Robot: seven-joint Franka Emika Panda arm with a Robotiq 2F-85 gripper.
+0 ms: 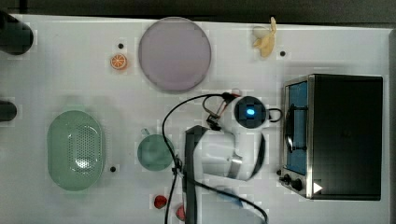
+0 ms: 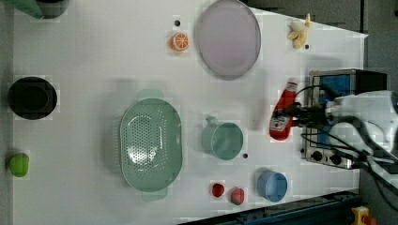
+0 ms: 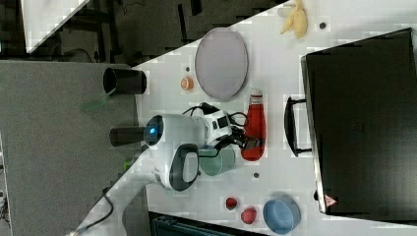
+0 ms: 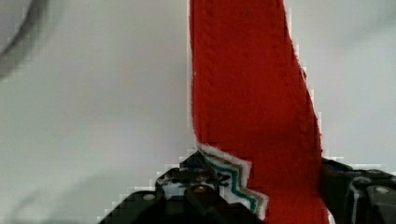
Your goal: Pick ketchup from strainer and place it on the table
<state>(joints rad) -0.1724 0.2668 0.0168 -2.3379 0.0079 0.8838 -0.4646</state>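
Observation:
The ketchup (image 2: pixel 283 112) is a red bottle with a white label and a whitish cap. It is held lengthwise above the table between the green cup and the oven, and a shadow falls on the white table (image 2: pixel 94 56) beside it. My gripper (image 2: pixel 294 114) is shut on its label end, with a finger on either side of the ketchup (image 4: pixel 254 93) in the wrist view. In the right view the gripper (image 3: pixel 247 142) holds the ketchup (image 3: pixel 255 125) next to the oven handle. The pale green strainer (image 2: pixel 126 140) has nothing in it and sits far off at the top view's left (image 1: pixel 55 140).
A black toaster oven (image 1: pixel 345 135) stands close beside the bottle. A green cup (image 2: pixel 223 139), a purple plate (image 2: pixel 228 37), a blue bowl (image 2: pixel 272 185), two strawberries (image 2: pixel 218 190), an orange slice (image 2: pixel 179 41), a banana (image 2: pixel 299 33) and a black cup (image 2: pixel 32 97) stand around the table.

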